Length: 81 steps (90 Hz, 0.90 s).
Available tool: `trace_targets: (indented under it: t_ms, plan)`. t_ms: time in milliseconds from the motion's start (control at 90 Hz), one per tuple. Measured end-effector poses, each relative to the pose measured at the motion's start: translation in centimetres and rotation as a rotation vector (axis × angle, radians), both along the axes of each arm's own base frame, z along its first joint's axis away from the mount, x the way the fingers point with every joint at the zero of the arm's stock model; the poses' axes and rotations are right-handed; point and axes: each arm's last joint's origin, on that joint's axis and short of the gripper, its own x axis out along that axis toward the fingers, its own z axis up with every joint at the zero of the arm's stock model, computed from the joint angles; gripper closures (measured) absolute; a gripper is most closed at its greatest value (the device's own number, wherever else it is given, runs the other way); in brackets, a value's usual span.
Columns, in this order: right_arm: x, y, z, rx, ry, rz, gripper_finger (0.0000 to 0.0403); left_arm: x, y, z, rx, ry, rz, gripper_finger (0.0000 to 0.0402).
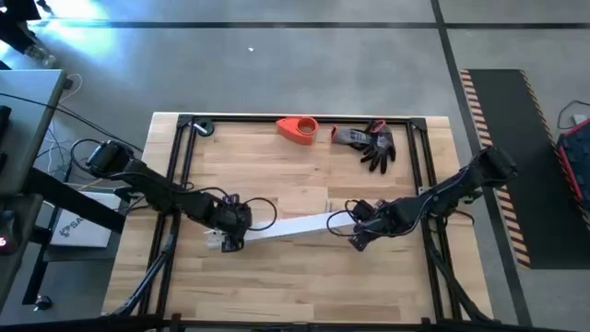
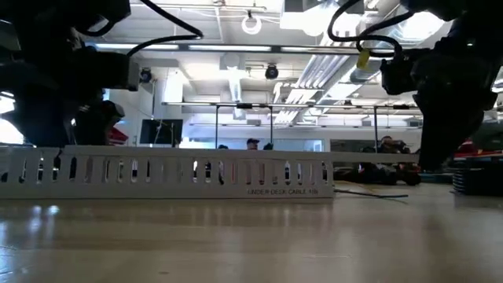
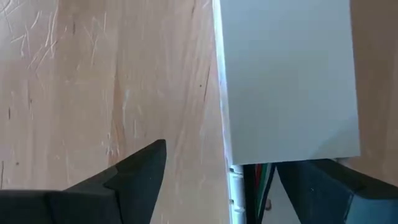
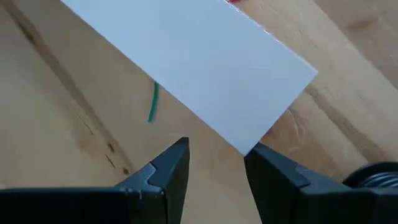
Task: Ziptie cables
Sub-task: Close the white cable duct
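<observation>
Both pincers (image 1: 230,242) (image 1: 358,242) hover open over the white channel's (image 1: 290,226) ends.

High view: overhead, straight down, far enough to take in the whole table (image 1: 304,267). Low view: at tabletop height, level, close in front of the white slotted channel (image 2: 169,169), room beyond. Left wrist view: close, looking down past its fingers (image 3: 134,171) onto the channel's end. Right wrist view: likewise, opposite end. All four share the channel.
</observation>
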Motion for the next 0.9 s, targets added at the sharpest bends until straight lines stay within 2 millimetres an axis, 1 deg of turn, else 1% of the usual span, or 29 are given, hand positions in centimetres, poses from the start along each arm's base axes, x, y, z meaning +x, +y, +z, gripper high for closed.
trace_targets:
  t_ms: [222, 456, 656, 767, 900]
  plan:
    - [-0.3, 0.1, -0.1, 0.043, 0.043, 0.000, 0.0265, 0.0, 0.0, 0.0, 0.002, 0.000, -0.005, 0.0122]
    - [-1.7, -0.5, -0.3, 0.038, 0.188, -0.142, 0.0265, 0.0, 0.0, 0.0, 0.003, 0.001, -0.006, 0.0122]
    - [-2.3, -1.0, -0.3, 0.005, 0.257, -0.168, 0.0265, 0.0, 0.0, 0.0, 0.007, 0.001, -0.013, 0.0122]
    - [-2.0, -1.8, -0.3, 0.004, 0.255, -0.191, 0.0271, 0.0, 0.0, 0.0, 0.027, -0.002, -0.030, 0.0127]
    - [-0.8, -2.7, -0.3, 0.039, 0.184, -0.179, 0.0287, 0.1, 0.2, 0.0, 0.038, -0.001, -0.050, 0.0145]
